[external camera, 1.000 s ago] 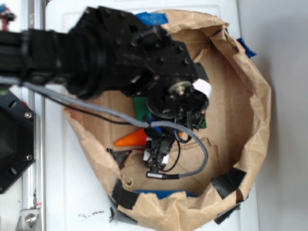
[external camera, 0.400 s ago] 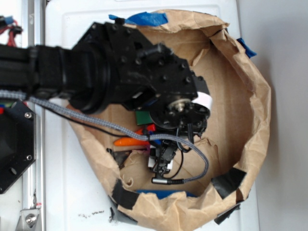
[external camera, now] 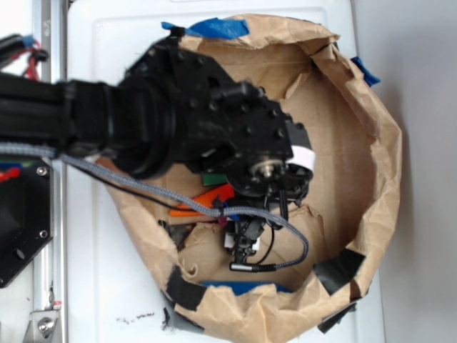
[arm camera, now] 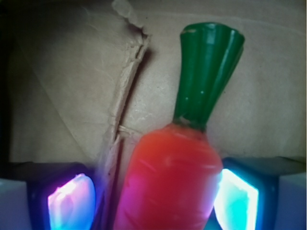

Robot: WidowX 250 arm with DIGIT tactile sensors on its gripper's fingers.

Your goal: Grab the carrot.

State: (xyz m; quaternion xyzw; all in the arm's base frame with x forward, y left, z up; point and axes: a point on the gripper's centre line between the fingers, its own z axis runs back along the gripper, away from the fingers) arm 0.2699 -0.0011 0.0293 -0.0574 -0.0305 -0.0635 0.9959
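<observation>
Carrot [arm camera: 175,163] is lying on the cardboard floor of the paper bag [external camera: 371,143], sitting between the pads of the gripper [arm camera: 153,201]. Its long axis is running straight away from the wrist camera, green cap far end, orange body at the pads. Jaws are standing apart: right pad [arm camera: 235,199] touching or nearly, left pad [arm camera: 72,203] showing a gap. Closing should catch it, slightly off-centre.

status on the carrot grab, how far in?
Done: the claw is down around the carrot, whose orange body sits between the two lit pads, green stem pointing away. In hand: about to close; the right pad looks against it, the left shows a gap. Left: squeeze it and lift it off the cardboard.
</observation>
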